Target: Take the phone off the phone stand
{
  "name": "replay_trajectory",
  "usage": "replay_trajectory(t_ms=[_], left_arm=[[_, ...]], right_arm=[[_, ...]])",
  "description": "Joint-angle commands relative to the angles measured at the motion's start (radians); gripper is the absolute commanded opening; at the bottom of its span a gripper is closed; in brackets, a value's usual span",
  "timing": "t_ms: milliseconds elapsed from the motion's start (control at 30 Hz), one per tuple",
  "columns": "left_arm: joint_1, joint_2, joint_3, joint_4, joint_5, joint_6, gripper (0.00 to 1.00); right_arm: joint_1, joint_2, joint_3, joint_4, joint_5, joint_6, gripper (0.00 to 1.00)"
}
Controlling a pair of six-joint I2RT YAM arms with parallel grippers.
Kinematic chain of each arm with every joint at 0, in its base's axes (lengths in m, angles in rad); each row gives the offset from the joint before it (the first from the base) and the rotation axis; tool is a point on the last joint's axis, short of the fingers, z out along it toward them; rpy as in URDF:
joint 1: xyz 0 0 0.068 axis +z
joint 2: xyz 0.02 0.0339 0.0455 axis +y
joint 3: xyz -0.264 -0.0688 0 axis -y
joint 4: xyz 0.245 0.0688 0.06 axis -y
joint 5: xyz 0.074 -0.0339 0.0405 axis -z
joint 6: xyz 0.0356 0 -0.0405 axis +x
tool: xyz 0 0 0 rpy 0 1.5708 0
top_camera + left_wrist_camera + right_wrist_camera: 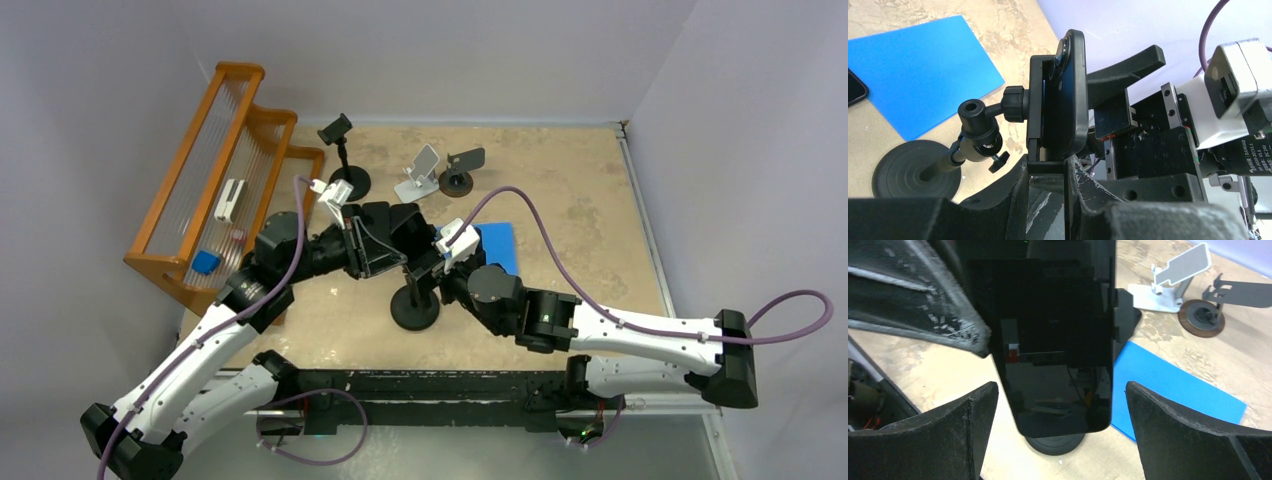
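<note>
The black phone point(1053, 340) stands upright in the clamp of the black phone stand point(1035, 100), screen toward the right wrist view. In the left wrist view the phone point(1070, 95) shows edge on, camera bump at the top. The stand's round base point(415, 310) rests on the table. My left gripper point(1048, 170) is shut on the lower end of the stand's clamp, just under the phone. My right gripper point(1060, 387) is open, one finger on each side of the phone's lower end, touching nothing. From above, both grippers point(425, 258) meet over the stand and hide most of the phone.
A blue mat point(497, 245) lies just behind the stand, with another dark phone point(853, 87) at its edge. A white stand point(420, 172), a dark stand point(460, 170) and a black clamp stand point(345, 150) stand at the back. A wooden rack point(215, 170) fills the left side.
</note>
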Motion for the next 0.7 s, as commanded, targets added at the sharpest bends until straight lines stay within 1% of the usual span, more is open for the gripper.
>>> replay_trajectory(t_ms=[0,267,667], left_arm=[[0.004,-0.004,0.032,-0.042,-0.007,-0.010,0.00],[0.005,-0.006,0.033,-0.039,0.004,-0.011,0.00],[0.005,-0.004,0.024,-0.032,0.020,-0.006,0.00]], right_arm=[[-0.001,-0.001,0.024,0.071,0.098,-0.009,0.99],[-0.002,0.035,0.046,0.097,0.083,-0.032,0.99],[-0.001,0.076,0.047,0.152,0.074,-0.038,0.93]])
